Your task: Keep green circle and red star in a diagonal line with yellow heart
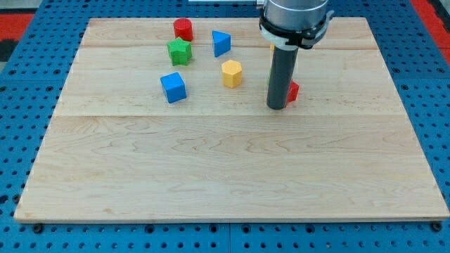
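My tip [276, 107] rests on the wooden board [225, 169], right of centre in the upper half. A red block [293, 91], its shape mostly hidden by the rod, touches the rod's right side. A sliver of a yellow block [271, 48] shows at the rod's left edge, higher up; its shape cannot be made out. A thin sliver of the green circle shows at the rod's left edge; the arm hides the rest.
At the view's upper left stand a red cylinder [183, 29], a green star [179, 51], a blue triangle [221, 43], a yellow hexagon [231, 73] and a blue cube [173, 87]. The arm's body [294, 17] covers part of the top edge.
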Tool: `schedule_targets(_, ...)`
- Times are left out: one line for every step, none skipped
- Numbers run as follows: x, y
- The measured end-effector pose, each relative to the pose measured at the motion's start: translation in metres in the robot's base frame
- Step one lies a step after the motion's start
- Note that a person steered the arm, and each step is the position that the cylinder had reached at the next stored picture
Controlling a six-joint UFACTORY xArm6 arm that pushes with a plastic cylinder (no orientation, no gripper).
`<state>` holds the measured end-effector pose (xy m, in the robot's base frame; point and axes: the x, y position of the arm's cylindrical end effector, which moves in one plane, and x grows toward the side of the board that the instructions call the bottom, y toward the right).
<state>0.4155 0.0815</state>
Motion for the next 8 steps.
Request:
schedule_targets(-0.014, 0.000)
schedule_targets(-0.005, 0.002)
schedule_targets(0.032, 0.004)
schedule_targets(0.068, 0.004)
schedule_targets(0.106, 0.019)
schedule_targets(0.119, 0.057)
schedule_targets(0.080, 0.096)
schedule_targets(0.032, 0.122)
